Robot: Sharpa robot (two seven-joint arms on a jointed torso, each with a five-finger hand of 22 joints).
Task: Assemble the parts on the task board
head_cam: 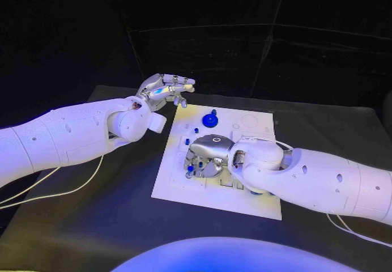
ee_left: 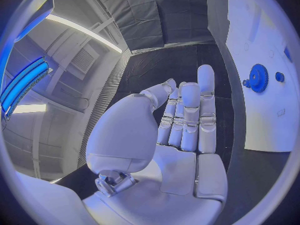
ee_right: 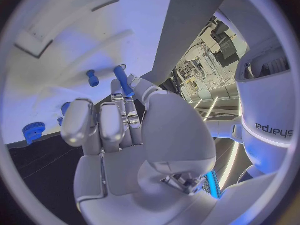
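- Right hand (head_cam: 208, 156): over the middle of the task board (head_cam: 253, 205), palm down; in the right wrist view its fingers (ee_right: 103, 127) are closed round a blue peg (ee_right: 123, 81), pinched at the fingertips.
- Blue peg: a slim cylinder; its long axis runs out from the fingertips toward the board's face, free end leading. Whether that end already touches the board, I cannot tell.
- Other parts near the right hand: a short blue pin (ee_right: 92, 77) stands in the board just beside the peg's tip; a blue gear (ee_right: 34, 132) sits farther off, on the hand's outer side.
- Left hand (head_cam: 166, 89): off the board's far-left corner, above the counter (head_cam: 106, 221), fingers (ee_left: 190, 115) straight and side by side, holding nothing.
- Blue gear, from the left wrist view (ee_left: 257, 78): on the board, beyond and to the side of the left fingertips, well apart from them.
- Judgement: the right hand is the nearer one and already carries the part; the coming move turns on keeping the peg's axis square to the board over its seat.
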